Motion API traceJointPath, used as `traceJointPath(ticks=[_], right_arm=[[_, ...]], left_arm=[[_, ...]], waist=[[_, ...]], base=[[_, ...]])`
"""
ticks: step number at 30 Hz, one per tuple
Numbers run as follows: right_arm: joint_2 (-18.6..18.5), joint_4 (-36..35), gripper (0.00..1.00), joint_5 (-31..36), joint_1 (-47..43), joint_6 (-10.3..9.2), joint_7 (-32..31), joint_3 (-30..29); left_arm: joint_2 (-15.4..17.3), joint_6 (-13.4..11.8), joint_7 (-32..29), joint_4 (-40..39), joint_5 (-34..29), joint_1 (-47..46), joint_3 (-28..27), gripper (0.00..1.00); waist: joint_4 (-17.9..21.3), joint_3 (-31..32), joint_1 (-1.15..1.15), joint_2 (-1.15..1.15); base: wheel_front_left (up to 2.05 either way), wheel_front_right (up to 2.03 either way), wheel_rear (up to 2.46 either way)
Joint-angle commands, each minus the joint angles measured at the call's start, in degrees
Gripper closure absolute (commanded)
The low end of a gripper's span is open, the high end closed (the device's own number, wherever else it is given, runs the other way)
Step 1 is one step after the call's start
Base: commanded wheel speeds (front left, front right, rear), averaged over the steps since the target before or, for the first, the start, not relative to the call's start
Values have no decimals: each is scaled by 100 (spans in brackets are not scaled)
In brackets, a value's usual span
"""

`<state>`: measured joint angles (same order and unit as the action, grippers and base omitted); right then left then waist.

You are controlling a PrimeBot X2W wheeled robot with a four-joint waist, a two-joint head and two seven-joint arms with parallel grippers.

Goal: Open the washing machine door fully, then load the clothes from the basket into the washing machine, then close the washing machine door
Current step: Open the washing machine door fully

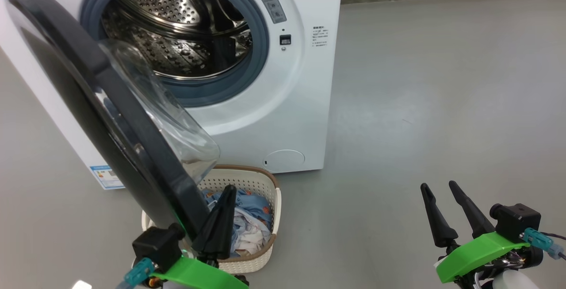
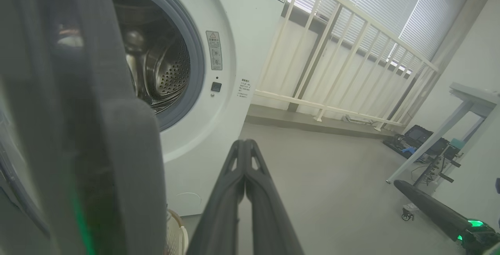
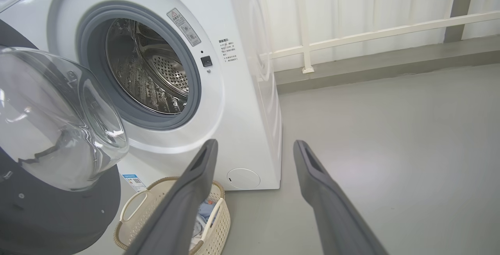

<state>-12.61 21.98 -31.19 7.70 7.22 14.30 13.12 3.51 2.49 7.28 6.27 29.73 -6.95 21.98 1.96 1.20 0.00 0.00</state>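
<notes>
The washing machine door (image 1: pixel 101 116) stands half open, its rim just beside the left gripper (image 1: pixel 230 190), whose fingers are pressed together and hold nothing. The right gripper (image 1: pixel 437 185) hangs spread, well apart. The opening step looks unfinished: the door overhangs the basket (image 1: pixel 277 200) of clothes (image 1: pixel 253 218), so next it needs pushing wider.

Clothes (image 1: pixel 252 216) in bskt (image 1: pixel 241 179), before washer (image 1: pixel 278 118)
</notes>
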Motion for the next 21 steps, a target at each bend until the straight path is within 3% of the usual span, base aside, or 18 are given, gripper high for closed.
traceJointPath(ticks=[1, 12, 21], right_arm=[[-41, -113, 0, 53, 196, 26, 70, 128], [-40, -67, 0, 62, 195, 26, 70, 129], [2, -20, 0, 23, 167, 26, 70, 137]], left_arm=[[-17, 39, 122, 7, 74, -282, -203, 100], [-35, 48, 462, 911, 284, -637, -368, 100], [86, -30, 537, 1053, 274, -541, -440, 100]], waist=[[33, -27, 0, 0], [-4, -54, 0, 0], [-413, -27, 0, 0]], base=[[0, 0, 0], [0, 0, 0], [0, 0, 0]])
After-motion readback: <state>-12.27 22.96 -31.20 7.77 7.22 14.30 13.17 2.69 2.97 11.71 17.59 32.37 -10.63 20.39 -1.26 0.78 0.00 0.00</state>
